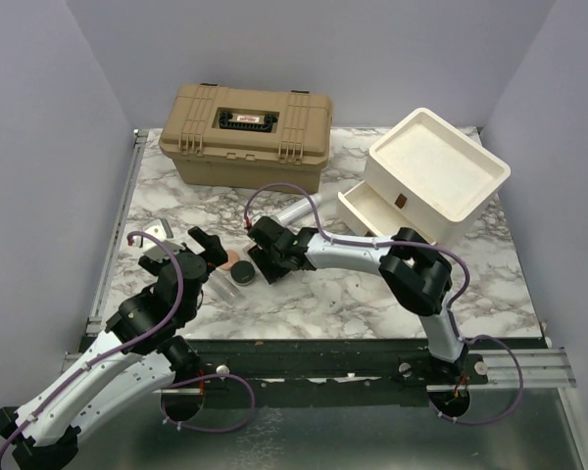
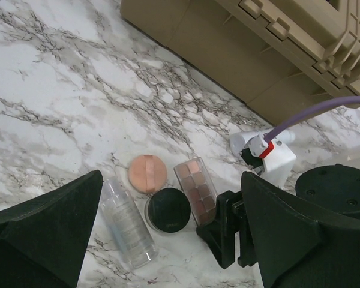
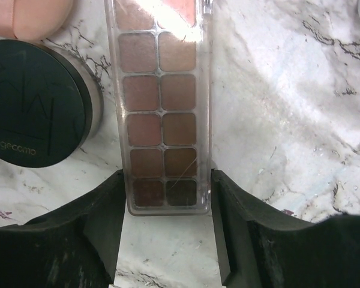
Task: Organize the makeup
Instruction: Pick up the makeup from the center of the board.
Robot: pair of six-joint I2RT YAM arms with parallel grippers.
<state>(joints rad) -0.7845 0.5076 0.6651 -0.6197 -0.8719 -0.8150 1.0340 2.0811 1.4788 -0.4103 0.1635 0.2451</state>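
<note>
A clear-cased eyeshadow palette (image 3: 162, 108) lies flat on the marble, also showing in the left wrist view (image 2: 196, 189). My right gripper (image 3: 167, 198) has its jaws against both long sides of the palette's near end, low on the table (image 1: 262, 260). Beside it lie a black-lidded jar (image 2: 168, 209), a round pink puff (image 2: 147, 173) and a clear bottle (image 2: 127, 223). My left gripper (image 2: 171, 198) hovers open and empty over this group (image 1: 183, 247). A pale cylindrical tube (image 1: 299, 209) lies behind the right gripper. No brushes or light-blue piece show.
The tan latched case (image 1: 245, 132) stands at the back left. The white drawer box (image 1: 436, 176) stands at the back right with a low drawer (image 1: 367, 208) pulled open. The right arm (image 1: 363, 253) stretches across the table's middle.
</note>
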